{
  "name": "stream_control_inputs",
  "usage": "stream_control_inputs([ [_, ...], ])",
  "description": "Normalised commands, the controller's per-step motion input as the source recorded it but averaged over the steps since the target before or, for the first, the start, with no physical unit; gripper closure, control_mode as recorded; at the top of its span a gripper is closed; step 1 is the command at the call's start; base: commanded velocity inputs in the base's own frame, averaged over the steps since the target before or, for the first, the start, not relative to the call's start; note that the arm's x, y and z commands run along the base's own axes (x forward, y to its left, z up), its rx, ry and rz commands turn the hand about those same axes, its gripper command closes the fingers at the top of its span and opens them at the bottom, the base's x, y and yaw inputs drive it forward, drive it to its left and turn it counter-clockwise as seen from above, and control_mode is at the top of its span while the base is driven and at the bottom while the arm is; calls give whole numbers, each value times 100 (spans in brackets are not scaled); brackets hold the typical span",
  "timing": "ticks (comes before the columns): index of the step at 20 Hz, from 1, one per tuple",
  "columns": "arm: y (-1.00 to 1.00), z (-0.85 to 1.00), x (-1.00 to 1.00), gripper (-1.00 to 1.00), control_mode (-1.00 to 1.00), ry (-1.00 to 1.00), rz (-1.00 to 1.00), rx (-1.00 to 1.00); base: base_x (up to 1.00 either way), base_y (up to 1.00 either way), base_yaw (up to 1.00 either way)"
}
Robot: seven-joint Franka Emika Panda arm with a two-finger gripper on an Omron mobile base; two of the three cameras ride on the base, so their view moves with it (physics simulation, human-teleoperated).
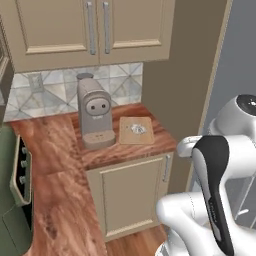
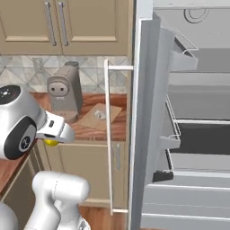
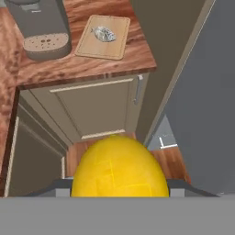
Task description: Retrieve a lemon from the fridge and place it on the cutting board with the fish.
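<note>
The yellow lemon (image 3: 119, 167) sits large and close between the jaws of my gripper (image 3: 119, 189), which is shut on it. From the right base view the lemon (image 2: 50, 143) peeks out under the hand, left of the fridge's open door (image 2: 148, 112) and in front of the lower cabinets. The tan cutting board (image 3: 94, 46) lies on the wood countertop ahead and below, with the silvery fish (image 3: 104, 33) on it. Board (image 1: 127, 138) and fish (image 1: 138, 129) lie right of the coffee machine. The lemon is well short of the board and above floor level.
A grey coffee machine (image 1: 95, 112) stands on the countertop just left of the board. Beige wall cabinets (image 1: 95, 30) hang above it. The fridge interior (image 2: 197, 112) with grey shelves is open at the right. A dark green stove (image 1: 15, 190) is at the left.
</note>
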Motion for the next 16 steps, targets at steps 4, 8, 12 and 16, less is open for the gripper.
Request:
stream_control_inputs([
  [4,0,0,0,100,100,0,0,0,45,52,-12],
  [8,0,0,0,100,100,0,0,0,67,45,-3],
  [12,0,0,0,100,100,0,0,0,62,23,0],
  [16,0,0,0,100,100,0,0,0,51,0,0],
])
